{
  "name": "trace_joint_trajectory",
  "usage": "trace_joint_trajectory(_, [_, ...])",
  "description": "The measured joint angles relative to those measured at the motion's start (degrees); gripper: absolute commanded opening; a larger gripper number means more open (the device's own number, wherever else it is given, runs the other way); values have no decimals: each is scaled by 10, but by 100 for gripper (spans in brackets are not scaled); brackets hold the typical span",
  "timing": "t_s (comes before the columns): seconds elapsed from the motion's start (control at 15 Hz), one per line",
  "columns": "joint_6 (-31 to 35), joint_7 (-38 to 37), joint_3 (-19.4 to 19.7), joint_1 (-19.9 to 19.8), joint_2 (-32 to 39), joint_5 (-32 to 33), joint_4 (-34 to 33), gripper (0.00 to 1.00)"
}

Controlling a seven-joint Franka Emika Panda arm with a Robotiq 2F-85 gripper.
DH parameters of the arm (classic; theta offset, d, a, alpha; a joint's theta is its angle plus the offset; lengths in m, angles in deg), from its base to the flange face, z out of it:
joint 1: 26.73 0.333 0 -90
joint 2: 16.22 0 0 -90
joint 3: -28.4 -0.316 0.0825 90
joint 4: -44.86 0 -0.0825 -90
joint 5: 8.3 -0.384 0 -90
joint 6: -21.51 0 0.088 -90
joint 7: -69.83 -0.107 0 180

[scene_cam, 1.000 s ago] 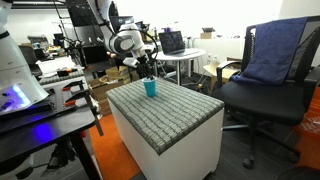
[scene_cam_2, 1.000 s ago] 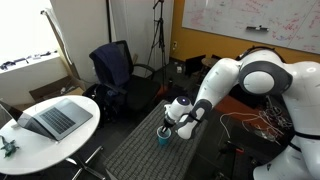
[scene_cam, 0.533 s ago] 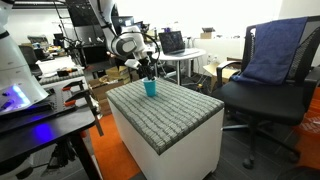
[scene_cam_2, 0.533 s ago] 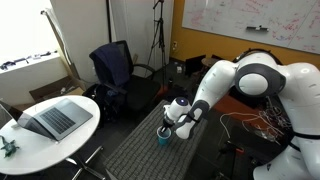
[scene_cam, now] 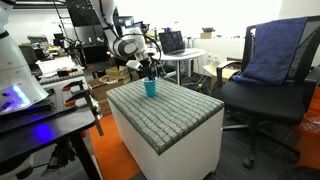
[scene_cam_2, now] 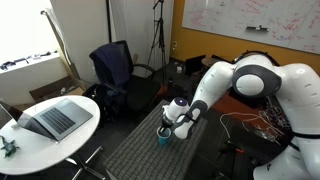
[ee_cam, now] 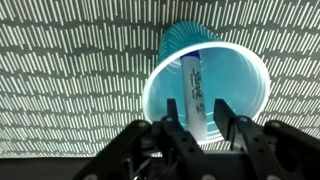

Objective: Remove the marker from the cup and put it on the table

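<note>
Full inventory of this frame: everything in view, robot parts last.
cup: one, teal-blue, on the table
marker: one, white barrel, standing inside the cup
table: one, grey woven top, white sides, centre
office chair: one, black, blue cloth over its back, beside the table
round table: one, white, off to the side
laptop: one, grey, open on the round table
whiteboard: one, white, on the wall
arm: one, white
hand: one, black, open, fingers either side of the marker
</note>
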Motion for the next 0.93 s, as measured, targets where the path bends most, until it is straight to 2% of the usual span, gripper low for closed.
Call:
trace_joint_trajectory(0.2, [-1, 0, -1, -1, 7, 0, -7, 34])
trace_joint_trajectory(0.27, [-1, 0, -1, -1, 9, 0, -9, 12])
trace_joint_trajectory(0.4, [-2, 1, -1, -1, 12, 0, -13, 7])
trace_joint_trajectory(0.47, [-3, 3, -1, -1, 13, 0, -14, 1])
trace_joint_trajectory(0.6, [-3, 10, -2, -2, 16, 0, -18, 6])
trace_joint_trajectory(0.93, [-3, 19, -5, -2, 18, 0, -19, 6])
